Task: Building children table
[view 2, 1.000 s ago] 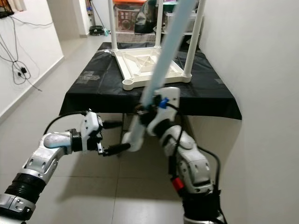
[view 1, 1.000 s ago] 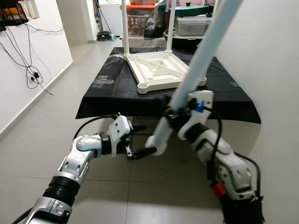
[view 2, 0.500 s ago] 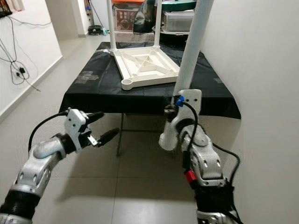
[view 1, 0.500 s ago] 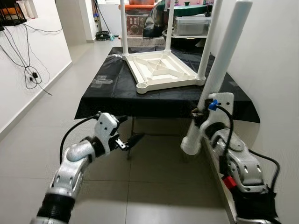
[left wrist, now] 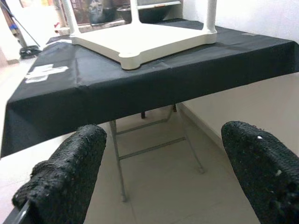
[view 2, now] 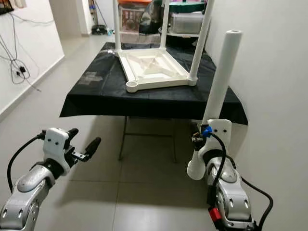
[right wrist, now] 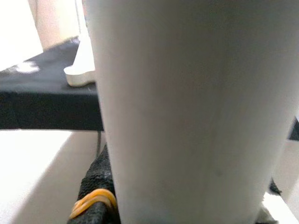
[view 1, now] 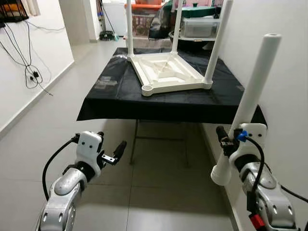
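The right claw [view 1: 230, 144] grips the white table leg [view 1: 250, 99] upright, ready for the free corner socket [view 1: 147, 89] of the inverted tabletop [view 1: 166, 73] on the counter [view 1: 110, 96]. The left claw [view 1: 111, 153] hangs open, empty.

Ahead of you the bench [view 1: 125, 96], draped in black cloth, blocks the way, with the upturned white table [view 1: 168, 74] and its three upright legs on top. The wall [view 1: 284, 72] crowds your right pincer [view 1: 226, 142]. Open floor [view 1: 159, 192] lies between both arms and under the bench.
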Motion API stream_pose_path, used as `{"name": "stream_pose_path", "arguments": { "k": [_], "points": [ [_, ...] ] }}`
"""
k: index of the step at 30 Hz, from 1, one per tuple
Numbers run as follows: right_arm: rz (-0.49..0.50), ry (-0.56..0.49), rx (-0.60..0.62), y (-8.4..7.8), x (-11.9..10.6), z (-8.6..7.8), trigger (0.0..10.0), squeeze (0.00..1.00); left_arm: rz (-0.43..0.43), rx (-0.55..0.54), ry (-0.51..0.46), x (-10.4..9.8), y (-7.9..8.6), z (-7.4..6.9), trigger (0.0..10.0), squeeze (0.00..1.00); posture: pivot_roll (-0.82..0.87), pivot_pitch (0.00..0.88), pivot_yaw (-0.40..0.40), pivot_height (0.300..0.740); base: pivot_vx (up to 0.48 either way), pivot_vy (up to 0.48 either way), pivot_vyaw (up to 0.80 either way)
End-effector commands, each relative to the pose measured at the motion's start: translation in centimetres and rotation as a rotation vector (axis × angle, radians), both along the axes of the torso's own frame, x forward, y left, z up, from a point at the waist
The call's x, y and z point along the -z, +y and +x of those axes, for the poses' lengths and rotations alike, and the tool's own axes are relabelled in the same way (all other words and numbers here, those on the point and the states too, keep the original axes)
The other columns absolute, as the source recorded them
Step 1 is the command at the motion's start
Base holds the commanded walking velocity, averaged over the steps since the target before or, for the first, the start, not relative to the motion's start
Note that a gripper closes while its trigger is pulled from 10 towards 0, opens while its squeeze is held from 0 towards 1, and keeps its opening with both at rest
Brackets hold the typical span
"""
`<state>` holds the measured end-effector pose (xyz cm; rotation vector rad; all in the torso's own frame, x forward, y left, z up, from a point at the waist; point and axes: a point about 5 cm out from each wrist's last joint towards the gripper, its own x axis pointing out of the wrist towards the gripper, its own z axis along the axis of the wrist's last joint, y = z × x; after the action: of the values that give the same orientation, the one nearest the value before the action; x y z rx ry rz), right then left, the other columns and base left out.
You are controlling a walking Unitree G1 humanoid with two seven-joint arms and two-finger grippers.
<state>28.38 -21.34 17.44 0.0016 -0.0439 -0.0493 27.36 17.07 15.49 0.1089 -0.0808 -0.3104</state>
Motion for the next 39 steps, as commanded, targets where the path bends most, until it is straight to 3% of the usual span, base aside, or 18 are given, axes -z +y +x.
{"name": "stream_pose_path", "arguments": {
  "k": [1, 4, 17, 22, 27, 32, 39],
  "points": [
    [0.016, -0.046, 0.003, -0.2, -0.7, -0.2, 10.0, 0.00, 0.011, 0.005, 0.002, 0.0, -0.2, -0.1, 10.0, 0.00, 0.11, 0.000, -0.081, 0.740, 0.000, 0.281, 0.00],
    [0.041, -0.109, 0.008, -0.1, -1.3, -0.5, 10.0, 0.00, 0.054, 0.025, 0.023, -0.2, -0.9, -0.7, 10.0, 0.00, 0.10, 0.000, -0.073, 0.740, 0.000, 0.462, 0.00],
    [0.025, -0.127, -0.017, 1.0, -0.7, -1.2, 10.0, 0.00, 0.080, 0.036, 0.003, -0.5, -1.5, -0.9, 10.0, 0.00, 0.11, 0.000, -0.058, 0.740, 0.000, 0.480, 0.00],
    [0.033, -0.131, -0.014, 1.2, -0.8, -0.9, 10.0, 0.00, 0.117, 0.004, -0.022, -0.9, -1.8, -0.5, 10.0, 0.00, 0.11, 0.000, -0.059, 0.740, 0.000, 0.000, 0.00],
    [0.029, -0.127, -0.007, 1.2, -0.7, -0.7, 10.0, 0.00, 0.060, 0.032, -0.040, -1.6, -2.5, -0.2, 10.0, 0.00, 0.10, 0.000, -0.056, 0.740, 0.052, 0.000, 0.00],
    [0.031, -0.126, -0.012, 1.3, -0.7, -0.7, 10.0, 0.00, 0.039, 0.014, -0.046, -1.8, -2.6, 0.1, 10.0, 0.00, 0.10, 0.000, -0.055, 0.740, 0.444, 0.000, -0.72],
    [0.016, -0.138, -0.037, 1.7, -1.0, -0.4, 10.0, 0.00, 0.028, 0.022, -0.058, -2.0, -3.2, 0.2, 10.0, 0.00, 0.09, 0.000, -0.061, 0.740, 0.480, 0.000, 0.00]
  ]
}}
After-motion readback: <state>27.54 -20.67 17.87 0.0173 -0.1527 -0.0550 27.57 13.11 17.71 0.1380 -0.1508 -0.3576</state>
